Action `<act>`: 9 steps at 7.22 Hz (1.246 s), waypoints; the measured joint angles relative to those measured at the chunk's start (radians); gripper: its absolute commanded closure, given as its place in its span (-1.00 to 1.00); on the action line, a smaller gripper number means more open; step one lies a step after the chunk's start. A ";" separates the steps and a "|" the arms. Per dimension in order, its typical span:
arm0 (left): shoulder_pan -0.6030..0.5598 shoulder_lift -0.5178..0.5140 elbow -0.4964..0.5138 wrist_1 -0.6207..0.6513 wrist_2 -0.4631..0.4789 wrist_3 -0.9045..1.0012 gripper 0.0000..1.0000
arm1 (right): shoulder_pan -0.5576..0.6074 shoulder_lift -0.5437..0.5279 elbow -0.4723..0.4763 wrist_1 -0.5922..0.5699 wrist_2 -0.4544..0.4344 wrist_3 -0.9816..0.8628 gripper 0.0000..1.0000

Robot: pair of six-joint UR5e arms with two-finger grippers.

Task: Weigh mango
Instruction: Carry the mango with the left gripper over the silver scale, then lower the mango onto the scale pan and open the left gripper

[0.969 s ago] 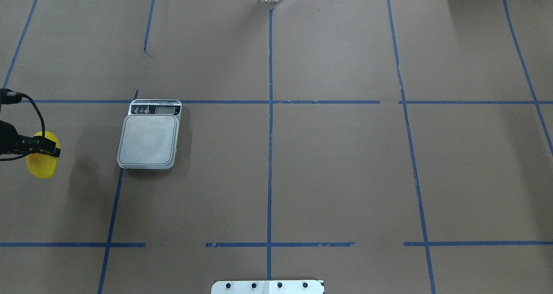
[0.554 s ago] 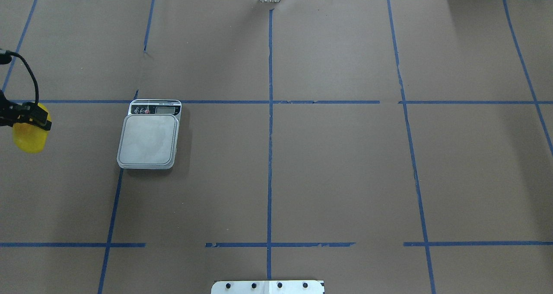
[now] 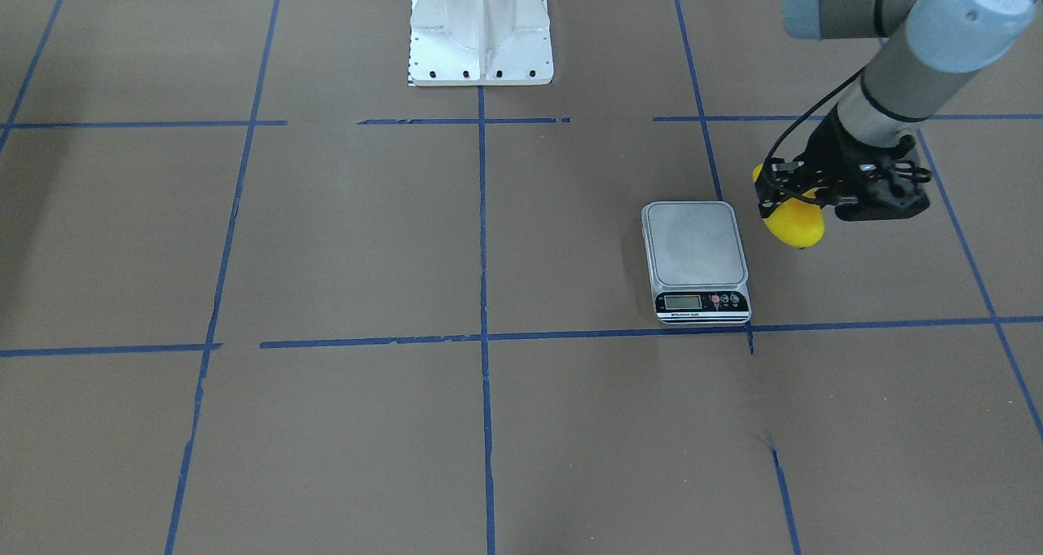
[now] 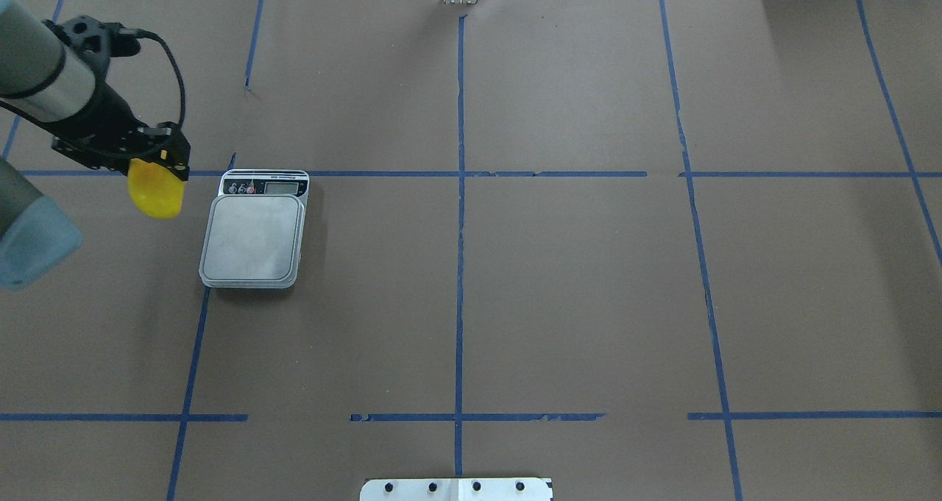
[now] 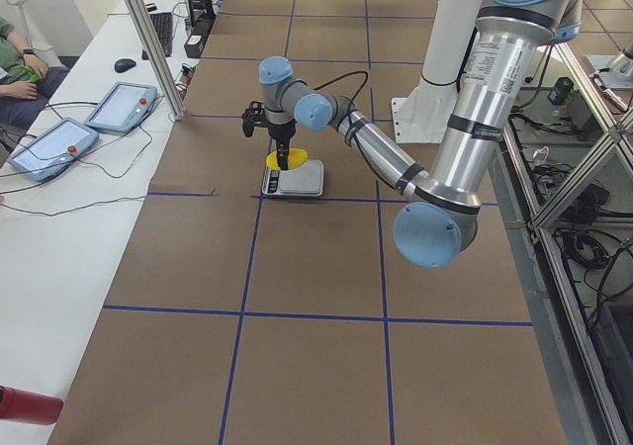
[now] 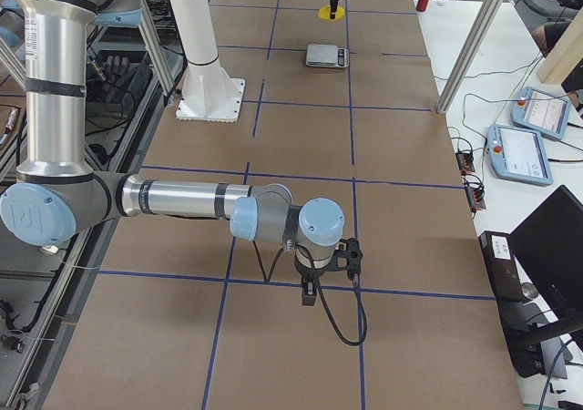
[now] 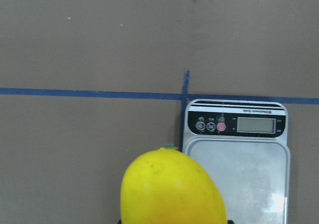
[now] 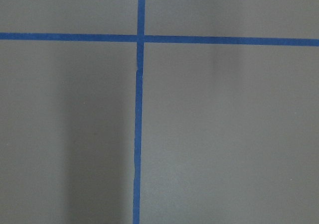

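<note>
Left gripper [image 4: 157,164] is up off the table [image 4: 574,302] with its fingers clamped tight on the mango [image 4: 155,192], no gap showing on either side of the fruit. Just beside the claw, on its inboard side, sits the scale [image 4: 254,237], platform bare, display end at about the claw's level. From the overhead view the fruit is next to the scale's display-end corner, apart from it. In the left wrist view the mango [image 7: 172,189] overlaps the scale's [image 7: 237,179] near edge in the picture, but how much height separates them I cannot tell.

Room to move: brown paper on every side of the claw, crossed by blue tape lines [image 4: 460,229], and nothing else standing close.

Fruit against claw: the mango [image 3: 795,224] is held across its middle by the fingertips of the left gripper [image 3: 794,190], an end sticking out on either side, most of its body free.

Pointing: long axis lies about level, crosswise to the fingers; the small greenish nub at the far tip leads, aimed at the tape line past the scale.

Right gripper [image 6: 319,273] hovers low over a tape crossing, well apart from all this; wide or narrow, I cannot tell.
</note>
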State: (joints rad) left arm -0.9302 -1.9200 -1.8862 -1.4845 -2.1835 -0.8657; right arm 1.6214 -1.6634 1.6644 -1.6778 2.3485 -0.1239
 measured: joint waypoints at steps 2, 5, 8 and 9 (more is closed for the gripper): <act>0.078 -0.031 0.110 -0.151 0.030 -0.087 1.00 | 0.000 0.000 0.000 0.000 0.000 0.000 -1.00; 0.139 -0.028 0.181 -0.238 0.064 -0.119 1.00 | 0.000 0.001 0.000 0.000 0.000 0.000 -1.00; 0.157 -0.025 0.198 -0.244 0.067 -0.121 -1.00 | 0.000 0.000 0.000 0.000 0.000 0.000 -1.00; 0.158 -0.024 0.194 -0.244 0.067 -0.118 -1.00 | 0.000 0.000 0.000 0.000 0.000 0.000 -1.00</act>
State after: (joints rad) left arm -0.7727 -1.9444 -1.6919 -1.7282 -2.1163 -0.9834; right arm 1.6214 -1.6633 1.6644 -1.6781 2.3485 -0.1243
